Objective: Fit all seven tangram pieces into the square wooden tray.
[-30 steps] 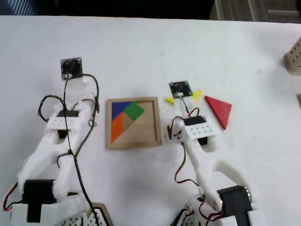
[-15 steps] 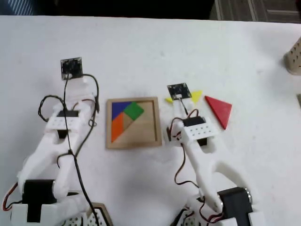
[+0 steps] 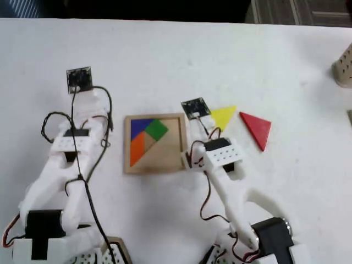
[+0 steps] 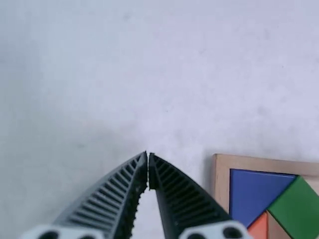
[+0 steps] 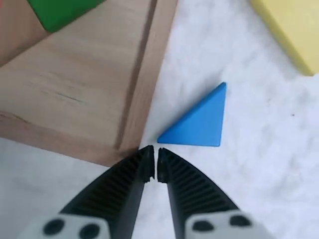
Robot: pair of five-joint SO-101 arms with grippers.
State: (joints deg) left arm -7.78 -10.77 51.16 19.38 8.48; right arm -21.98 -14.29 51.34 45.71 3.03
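My right fingers are shut on nothing, tips low at a corner of the tray, just beside the small blue triangle. I judge they are set there to nudge or take it. The fitted pieces fill the tray's far-left part. The yellow triangle and red triangle wait on the bench. My left fingers, closed and empty, hang over bare bench beyond the tray's other side.

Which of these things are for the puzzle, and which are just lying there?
For the puzzle: square wooden tray; blue piece, green piece and orange piece inside it; yellow triangle, red triangle and small blue triangle outside.
Just lying about: beige block with holes, far from the tray.
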